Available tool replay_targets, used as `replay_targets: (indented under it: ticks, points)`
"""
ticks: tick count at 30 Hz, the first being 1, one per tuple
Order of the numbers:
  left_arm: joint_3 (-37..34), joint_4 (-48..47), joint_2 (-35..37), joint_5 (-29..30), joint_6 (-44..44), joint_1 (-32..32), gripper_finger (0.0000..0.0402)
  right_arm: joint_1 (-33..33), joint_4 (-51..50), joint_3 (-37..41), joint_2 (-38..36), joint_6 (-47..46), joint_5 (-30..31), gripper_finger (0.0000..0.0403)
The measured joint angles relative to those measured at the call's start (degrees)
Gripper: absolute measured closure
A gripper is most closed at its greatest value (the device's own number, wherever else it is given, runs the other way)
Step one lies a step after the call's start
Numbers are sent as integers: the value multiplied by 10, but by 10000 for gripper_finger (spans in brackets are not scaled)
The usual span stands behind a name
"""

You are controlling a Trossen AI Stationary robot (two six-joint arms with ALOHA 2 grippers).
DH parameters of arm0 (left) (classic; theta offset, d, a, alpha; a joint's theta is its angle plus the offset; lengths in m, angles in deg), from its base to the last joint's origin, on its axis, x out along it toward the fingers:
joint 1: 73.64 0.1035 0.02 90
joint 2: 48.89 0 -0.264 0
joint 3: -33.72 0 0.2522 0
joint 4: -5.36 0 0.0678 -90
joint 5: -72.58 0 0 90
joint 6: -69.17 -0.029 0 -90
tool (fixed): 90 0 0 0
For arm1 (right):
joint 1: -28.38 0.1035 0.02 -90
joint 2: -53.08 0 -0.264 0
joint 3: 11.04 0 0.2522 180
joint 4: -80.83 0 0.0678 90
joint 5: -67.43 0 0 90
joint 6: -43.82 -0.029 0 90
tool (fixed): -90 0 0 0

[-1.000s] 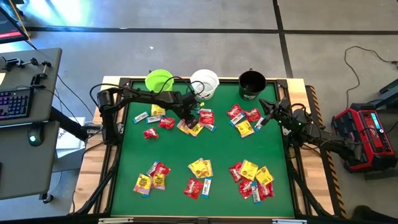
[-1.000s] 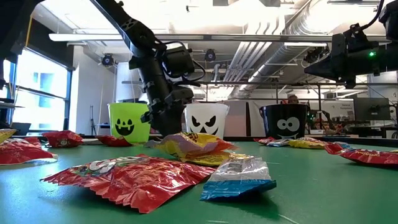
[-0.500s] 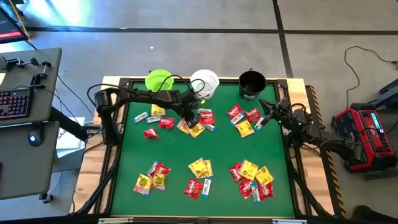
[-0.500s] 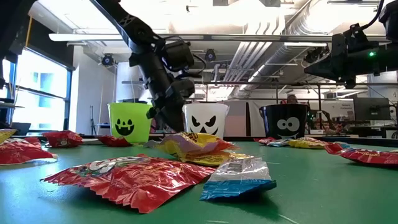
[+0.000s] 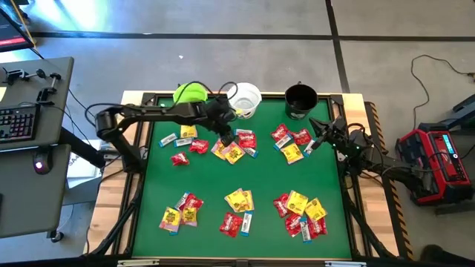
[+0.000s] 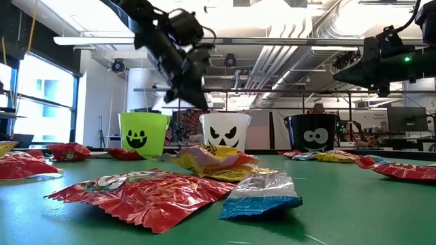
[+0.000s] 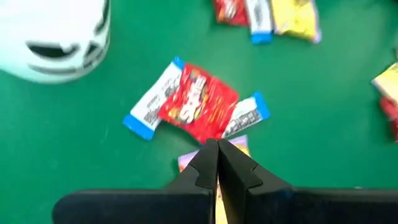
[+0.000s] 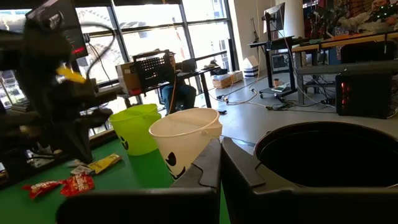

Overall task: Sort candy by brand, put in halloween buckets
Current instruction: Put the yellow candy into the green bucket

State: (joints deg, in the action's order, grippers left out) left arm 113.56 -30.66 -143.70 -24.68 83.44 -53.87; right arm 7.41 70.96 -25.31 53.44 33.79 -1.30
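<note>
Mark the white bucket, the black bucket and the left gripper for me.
white bucket (image 6: 225, 131): low view, front wall with the face.
black bucket (image 5: 300, 97): high view, dark inside.
left gripper (image 7: 217, 147): left wrist view, tips of the shut fingers.

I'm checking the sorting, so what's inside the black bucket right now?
Nothing shows inside the black bucket: dark bare walls from above. The right wrist view hides its floor behind the rim.

Three buckets (image 5: 244, 99), two arms, six candy heaps (image 5: 299, 213) on the table
</note>
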Motion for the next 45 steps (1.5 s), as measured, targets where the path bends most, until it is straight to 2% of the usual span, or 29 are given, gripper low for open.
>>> replay_targets:
  ticks: [11,20,25,30,35,45]
  points:
    - [0,29,125,8,33,2,401,0,0,0,0,0,0,403]
    - [0,18,215,110,79,30,401,0,0,0,0,0,0,403]
    - [0,-20,223,63,62,57,398,0,0,0,0,0,0,403]
    - [0,-66,193,12,11,47,366,0,0,0,0,0,0,403]
    - [0,-61,134,-68,-24,30,323,0,0,0,0,0,0,403]
    - [0,-22,-22,-117,-40,18,271,0,0,0,0,0,0,403]
